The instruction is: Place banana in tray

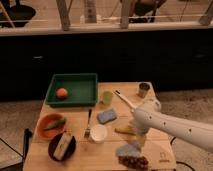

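The banana (123, 130) lies on the wooden table, right of the white cup (98, 133), pale yellow and partly covered by my arm. My gripper (135, 132) is at the end of the white arm that comes in from the right. It is low over the banana's right end; whether it touches the banana I cannot tell. The dark-green tray (75, 80) stands at the table's back left, well apart from the gripper, with a round orange fruit (62, 93) inside it.
An orange bowl (42, 131) with a green vegetable and a black plate (52, 150) stand at the front left. A fork (88, 124), blue sponge (107, 116) and green cup (107, 97) lie mid-table, a brown cup (144, 89) and white utensil (125, 100) at the back right. A blue cloth (128, 149) lies in front.
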Controlling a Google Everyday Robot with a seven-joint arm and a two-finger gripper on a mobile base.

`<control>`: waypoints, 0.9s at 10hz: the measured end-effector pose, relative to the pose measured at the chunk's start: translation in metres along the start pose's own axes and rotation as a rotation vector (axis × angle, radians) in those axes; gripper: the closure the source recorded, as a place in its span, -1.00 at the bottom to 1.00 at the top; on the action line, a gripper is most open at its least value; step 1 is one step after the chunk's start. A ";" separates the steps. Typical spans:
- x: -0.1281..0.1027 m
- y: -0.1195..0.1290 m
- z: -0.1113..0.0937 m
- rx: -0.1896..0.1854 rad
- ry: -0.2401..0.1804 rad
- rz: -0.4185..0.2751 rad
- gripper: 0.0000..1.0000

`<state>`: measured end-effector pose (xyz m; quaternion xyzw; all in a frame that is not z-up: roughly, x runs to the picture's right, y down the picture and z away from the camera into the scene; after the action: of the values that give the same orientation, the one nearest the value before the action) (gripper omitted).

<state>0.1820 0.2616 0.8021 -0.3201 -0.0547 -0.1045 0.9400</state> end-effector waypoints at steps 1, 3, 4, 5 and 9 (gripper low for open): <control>0.000 0.001 0.001 0.000 -0.001 -0.001 -0.60; 0.000 0.001 0.002 0.002 0.000 -0.002 -0.60; 0.001 0.002 0.002 0.003 0.000 -0.002 -0.60; 0.000 0.003 0.003 0.004 -0.001 -0.005 -0.60; 0.000 0.005 0.005 0.006 0.000 -0.006 -0.60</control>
<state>0.1828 0.2687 0.8034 -0.3171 -0.0562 -0.1072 0.9406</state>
